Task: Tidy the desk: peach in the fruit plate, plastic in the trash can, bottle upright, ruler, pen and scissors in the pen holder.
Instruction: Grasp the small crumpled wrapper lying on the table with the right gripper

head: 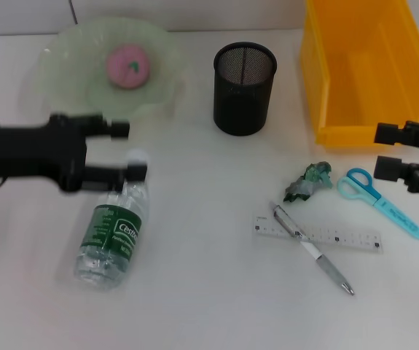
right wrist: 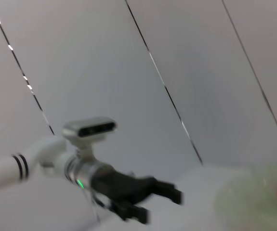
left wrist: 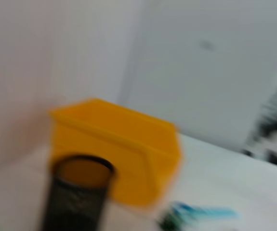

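Observation:
A pink peach (head: 128, 65) lies in the green glass fruit plate (head: 63, 69). A clear bottle (head: 113, 232) with a green label lies on its side. My left gripper (head: 127, 152) is open, in the air above the bottle's cap end (head: 136, 155). Crumpled plastic (head: 307, 182), blue scissors (head: 378, 198), a clear ruler (head: 340, 236) and a pen (head: 312, 249) lying across it are on the table at the right. My right gripper (head: 385, 152) is open and empty, just right of the scissors. The black mesh pen holder (head: 244, 89) stands at the back.
A yellow bin (head: 366, 69) stands at the back right, behind my right gripper. It also shows in the left wrist view (left wrist: 128, 149), with the pen holder (left wrist: 78, 197) in front of it. The right wrist view shows the left arm's gripper (right wrist: 162, 204) farther off.

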Tool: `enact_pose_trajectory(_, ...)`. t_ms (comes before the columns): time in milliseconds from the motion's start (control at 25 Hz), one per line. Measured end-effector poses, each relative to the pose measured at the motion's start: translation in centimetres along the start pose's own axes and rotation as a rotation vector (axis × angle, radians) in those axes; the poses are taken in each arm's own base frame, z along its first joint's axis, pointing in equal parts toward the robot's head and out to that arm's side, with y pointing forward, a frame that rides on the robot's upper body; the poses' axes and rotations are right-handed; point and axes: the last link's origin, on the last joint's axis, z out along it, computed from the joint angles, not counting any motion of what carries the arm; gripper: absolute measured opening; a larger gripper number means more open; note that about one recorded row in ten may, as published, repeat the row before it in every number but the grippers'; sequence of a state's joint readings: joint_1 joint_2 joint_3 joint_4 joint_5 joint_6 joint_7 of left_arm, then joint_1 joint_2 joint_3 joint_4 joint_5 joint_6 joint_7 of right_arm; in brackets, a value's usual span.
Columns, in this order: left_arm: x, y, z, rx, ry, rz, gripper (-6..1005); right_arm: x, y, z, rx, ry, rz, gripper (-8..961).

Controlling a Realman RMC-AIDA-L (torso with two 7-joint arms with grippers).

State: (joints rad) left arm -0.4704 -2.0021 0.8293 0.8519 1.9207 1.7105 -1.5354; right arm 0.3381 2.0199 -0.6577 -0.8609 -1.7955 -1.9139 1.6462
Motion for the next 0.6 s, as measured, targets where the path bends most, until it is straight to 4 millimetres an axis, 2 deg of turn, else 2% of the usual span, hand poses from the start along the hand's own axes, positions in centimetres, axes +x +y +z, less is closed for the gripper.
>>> enact_pose_trajectory(120,-1.3,1.1,-0.6,-0.046,-0.029,-0.015,810,-3.3,-0.2,-0.6,0.054,0.211,0.021,833)
enact_pose_trajectory(240,-2.2,1.5,-0.8,-0.048,-0.039,-0.041,835,-7.3,0.2,-0.2,0.167,0.448,0.022,834)
enact_pose_trajectory(360,-2.7,1.7,-0.6,-0.054,-0.046,-0.056,859,-10.2,0.8,2.0,0.284,0.675,-0.002,832)
enact_pose_trajectory(440,-3.0,1.8,-0.4,-0.057,-0.057,-0.062,858,-10.8,1.1,3.8,0.341,0.792,-0.028,830)
enact_pose_trajectory(600,-3.1,1.9,0.0,-0.062,-0.068,-0.065,857,-10.4,0.6,7.0,0.436,0.926,-0.073,826)
